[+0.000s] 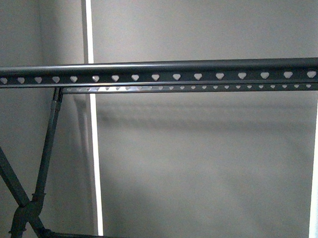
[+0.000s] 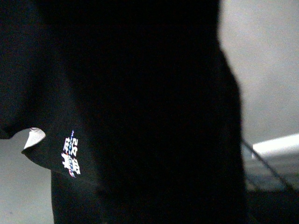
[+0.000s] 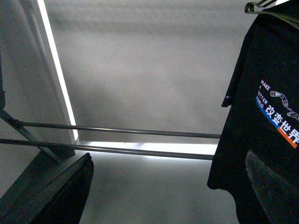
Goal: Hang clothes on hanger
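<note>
Plain grey wall [image 1: 202,164] behind. The rack [image 1: 46,149] fills the front view, its rail [image 1: 157,71] level, running left-right, bare. The T-shirt [image 3: 261,140] is not on it yet. It hangs from a coat hanger [image 3: 256,5] beside the rack's lower bars, collar up, long axis vertical, print towards the right wrist camera. Black cloth fills the left wrist view. Step: likely carrying the shirt to the rail. Next: lift hook over rail, lower on. The right gripper [image 3: 168,161] looks spread, nothing between. The left gripper is hidden, cannot tell.

T-shirt [image 3: 240,154] chest print [image 3: 279,116] cut by frame edge; sleeve print [image 2: 71,158] blurred, perhaps lettering
</note>
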You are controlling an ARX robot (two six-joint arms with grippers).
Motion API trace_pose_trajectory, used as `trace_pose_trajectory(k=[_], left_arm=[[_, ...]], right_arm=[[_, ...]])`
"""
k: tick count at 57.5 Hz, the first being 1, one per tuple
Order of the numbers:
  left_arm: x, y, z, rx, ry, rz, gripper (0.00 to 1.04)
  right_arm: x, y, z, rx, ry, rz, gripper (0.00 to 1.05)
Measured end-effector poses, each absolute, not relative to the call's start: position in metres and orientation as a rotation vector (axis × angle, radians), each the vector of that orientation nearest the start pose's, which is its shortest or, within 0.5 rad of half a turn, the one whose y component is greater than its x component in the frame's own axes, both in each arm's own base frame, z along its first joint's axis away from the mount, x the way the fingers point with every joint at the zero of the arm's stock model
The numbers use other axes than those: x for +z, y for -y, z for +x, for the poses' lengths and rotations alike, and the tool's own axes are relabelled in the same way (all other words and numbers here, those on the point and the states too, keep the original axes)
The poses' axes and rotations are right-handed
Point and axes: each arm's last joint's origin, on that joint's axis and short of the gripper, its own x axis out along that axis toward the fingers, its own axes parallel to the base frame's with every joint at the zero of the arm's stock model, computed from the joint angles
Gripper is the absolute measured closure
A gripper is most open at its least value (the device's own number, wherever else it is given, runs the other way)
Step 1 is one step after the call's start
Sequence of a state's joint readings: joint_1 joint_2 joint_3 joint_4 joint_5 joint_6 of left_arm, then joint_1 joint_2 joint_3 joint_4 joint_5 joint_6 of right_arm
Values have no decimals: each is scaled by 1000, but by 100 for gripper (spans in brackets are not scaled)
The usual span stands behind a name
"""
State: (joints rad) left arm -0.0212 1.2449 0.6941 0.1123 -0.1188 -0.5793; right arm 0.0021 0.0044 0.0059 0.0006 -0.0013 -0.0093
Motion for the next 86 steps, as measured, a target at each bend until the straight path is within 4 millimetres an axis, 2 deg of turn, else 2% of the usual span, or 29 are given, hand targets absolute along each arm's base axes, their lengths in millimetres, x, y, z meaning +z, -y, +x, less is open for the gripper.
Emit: trace_pose_trajectory(k=[9,16,25,32,38,43,48,63,74,86], left_arm=[[243,24,235,-119,-491,-288,94],[253,27,212,-379,-495,-67,94],[256,18,211,-603,-510,145,94],[261,5,233,-687,-499,335,94],[272,-5,263,-712,-404,593,94],[283,-7,289,-692,-310,798,94],[290,-6,303,-671,-249,915,94],[301,21,336,-703,-71,1206,94],[298,42,349,-792,11,1301,94],[290,65,376,-830,225,1493,94]], right_arm=[[165,0,98,3,2,-10,7],[165,0,98,3,2,-10,7],[165,0,98,4,2,-10,7],[165,0,98,3,2,-10,7],[165,0,98,3,2,-9,7],[165,0,98,3,2,-10,7],[165,0,98,3,2,-9,7],[165,0,98,3,2,-9,7],[165,0,98,3,2,-10,7],[165,0,98,3,2,-10,7]])
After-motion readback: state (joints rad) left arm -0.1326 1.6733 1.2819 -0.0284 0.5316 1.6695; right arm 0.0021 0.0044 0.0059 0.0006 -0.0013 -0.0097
